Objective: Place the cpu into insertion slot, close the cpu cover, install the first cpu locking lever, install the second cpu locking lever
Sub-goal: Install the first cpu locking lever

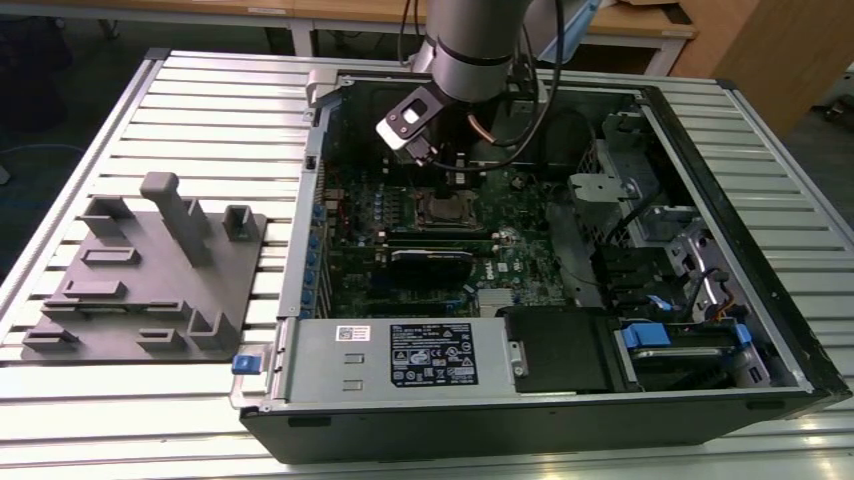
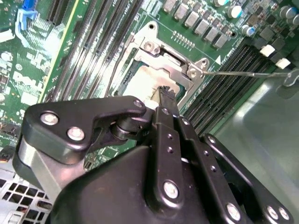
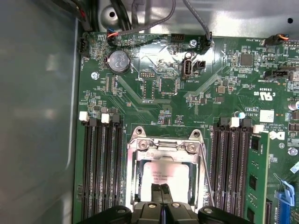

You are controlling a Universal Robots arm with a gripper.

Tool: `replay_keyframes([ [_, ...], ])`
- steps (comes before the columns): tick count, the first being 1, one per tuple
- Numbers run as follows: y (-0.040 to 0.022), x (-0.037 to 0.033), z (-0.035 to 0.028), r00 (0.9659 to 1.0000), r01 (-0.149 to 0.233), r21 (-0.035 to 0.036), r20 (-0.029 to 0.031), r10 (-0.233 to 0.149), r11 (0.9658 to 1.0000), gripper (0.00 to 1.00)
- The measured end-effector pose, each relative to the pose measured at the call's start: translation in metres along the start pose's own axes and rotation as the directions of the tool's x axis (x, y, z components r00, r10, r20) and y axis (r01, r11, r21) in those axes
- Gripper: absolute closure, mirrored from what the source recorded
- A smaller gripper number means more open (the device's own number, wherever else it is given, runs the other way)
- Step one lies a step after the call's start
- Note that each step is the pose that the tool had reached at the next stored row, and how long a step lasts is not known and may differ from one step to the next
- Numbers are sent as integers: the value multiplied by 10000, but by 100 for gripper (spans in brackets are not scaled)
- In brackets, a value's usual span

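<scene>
A: gripper (image 3: 161, 189) state?
B: Fingers pinched together, holding nothing. The cpu (image 3: 170, 173) sits in the insertion slot (image 3: 131, 177), straight under the tips, with the cpu cover (image 3: 164, 149) down around it.

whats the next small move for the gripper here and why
Probably slide the shut gripper sideways to the thin lever and press it down: the cover already seems to lie flat over the cpu, while that lever sticks out unlatched.
</scene>
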State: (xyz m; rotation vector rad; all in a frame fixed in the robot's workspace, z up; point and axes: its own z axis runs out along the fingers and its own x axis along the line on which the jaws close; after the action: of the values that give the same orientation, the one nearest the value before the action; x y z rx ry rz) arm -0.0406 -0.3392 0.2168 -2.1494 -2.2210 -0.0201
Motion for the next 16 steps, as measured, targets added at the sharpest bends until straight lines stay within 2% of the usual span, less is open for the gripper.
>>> replay_keyframes([
  [9,-2,4,-86,10000,-1,0,0,1,10000,89],
  [10,-4,6,-130,10000,-1,0,1,1,10000,89],
  [16,-4,8,-157,10000,0,-1,-2,0,10000,89],
])
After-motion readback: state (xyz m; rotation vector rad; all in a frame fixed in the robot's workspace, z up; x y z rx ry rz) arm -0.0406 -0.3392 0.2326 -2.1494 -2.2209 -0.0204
